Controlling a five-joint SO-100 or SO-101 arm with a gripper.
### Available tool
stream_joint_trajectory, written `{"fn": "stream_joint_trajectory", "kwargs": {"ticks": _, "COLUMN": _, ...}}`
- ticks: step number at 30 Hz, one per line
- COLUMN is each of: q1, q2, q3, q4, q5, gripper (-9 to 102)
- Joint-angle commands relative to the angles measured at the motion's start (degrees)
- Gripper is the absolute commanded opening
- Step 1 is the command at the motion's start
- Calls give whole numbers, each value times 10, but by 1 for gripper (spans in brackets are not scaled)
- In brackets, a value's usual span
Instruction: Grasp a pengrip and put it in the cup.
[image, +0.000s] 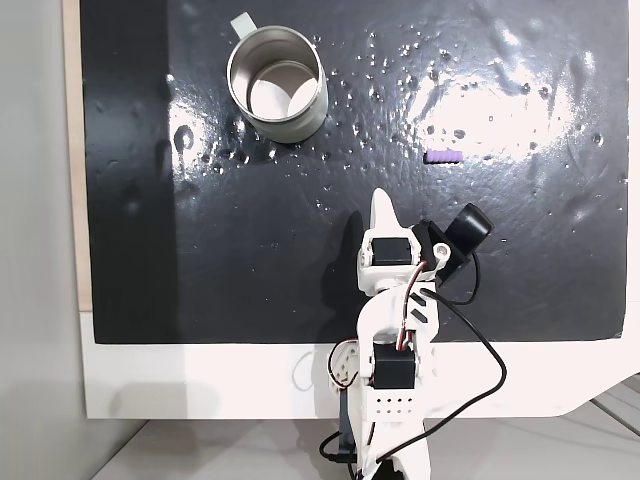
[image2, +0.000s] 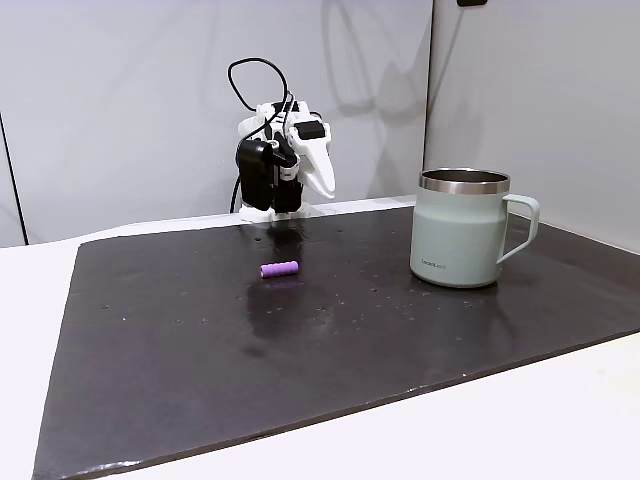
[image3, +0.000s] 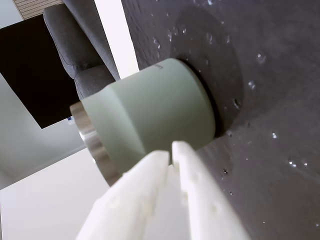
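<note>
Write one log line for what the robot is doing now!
gripper: shut, empty | pengrip: lying on mat, untouched | cup: upright, nothing inside

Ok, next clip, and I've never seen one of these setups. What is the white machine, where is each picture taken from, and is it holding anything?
The white machine is a small robot arm with a two-finger gripper. One fixed view looks straight down on the black mat; the other looks across it from the far side, facing the arm. The wrist view rides on the arm, so its white fingers poke in from below.

On the mat stand a pale green metal cup with a handle, upright, and a tiny purple pengrip lying on its side, apart from the cup.

The gripper holds nothing; its fingers look closed together, pointed toward the cup.
</note>
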Motion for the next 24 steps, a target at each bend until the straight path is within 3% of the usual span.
{"fn": "stream_joint_trajectory", "kwargs": {"ticks": 1, "q1": -4, "q2": 7, "q3": 24, "q4": 0, "q5": -3, "gripper": 0}}
{"fn": "stream_joint_trajectory", "kwargs": {"ticks": 13, "q1": -4, "q2": 7, "q3": 18, "q4": 7, "q5": -28, "gripper": 0}}
{"fn": "stream_joint_trajectory", "kwargs": {"ticks": 24, "q1": -15, "q2": -75, "q3": -225, "q4": 125, "q5": -42, "gripper": 0}}
